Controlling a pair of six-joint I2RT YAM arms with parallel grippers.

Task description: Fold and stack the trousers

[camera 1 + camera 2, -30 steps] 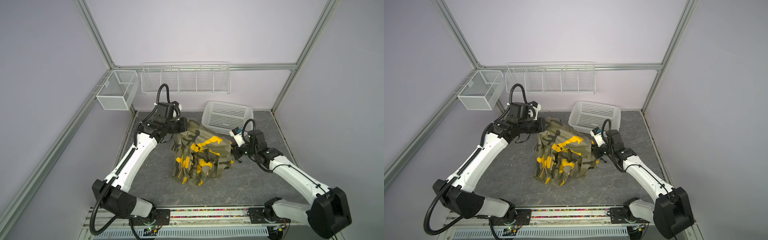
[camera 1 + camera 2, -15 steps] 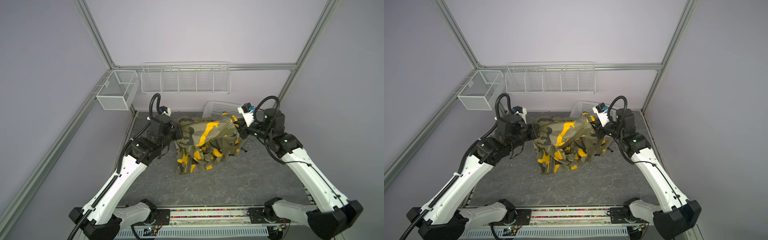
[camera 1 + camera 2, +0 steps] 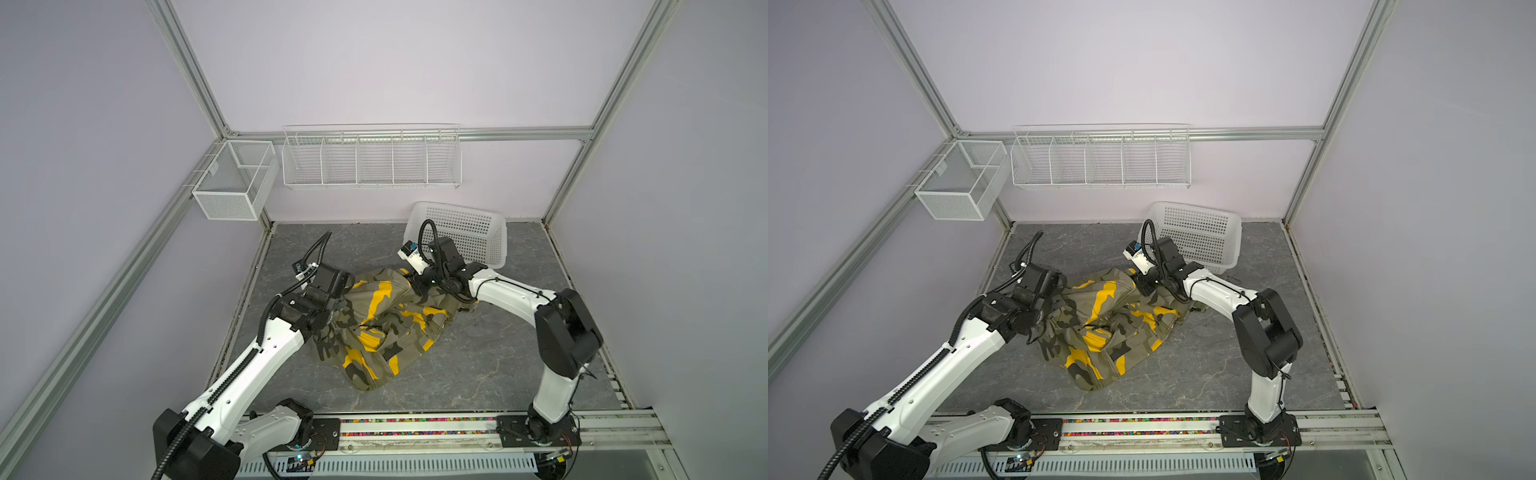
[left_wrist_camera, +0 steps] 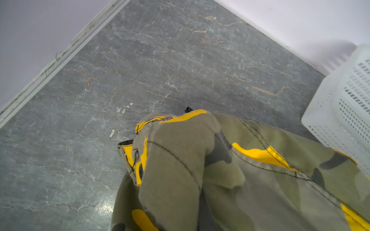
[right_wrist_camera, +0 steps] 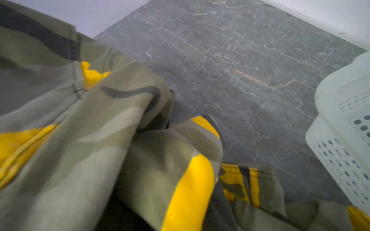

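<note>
The camouflage trousers [image 3: 386, 328] [image 3: 1104, 328] lie crumpled on the grey floor in the middle, in olive, khaki, black and yellow. Their far edge runs as a band between my two grippers. My left gripper [image 3: 338, 301] [image 3: 1054, 309] is at the left end of that band, buried in cloth and shut on it. My right gripper [image 3: 417, 286] [image 3: 1144, 284] sits on the right end, by the basket. In both wrist views the trousers [image 4: 200, 170] [image 5: 100, 150] drape over the jaws and hide all fingers, so the right jaws' gap does not show.
A white perforated basket [image 3: 469, 237] [image 3: 1200, 237] [image 4: 348, 100] [image 5: 344, 130] stands upright at the back right, close to the right wrist. A wire rack [image 3: 370, 158] hangs on the back wall and a mesh box [image 3: 232, 183] on the left rail.
Half a second ago both grippers held the trousers stretched up in the air. They have since come down, and the cloth now lies on the floor.
</note>
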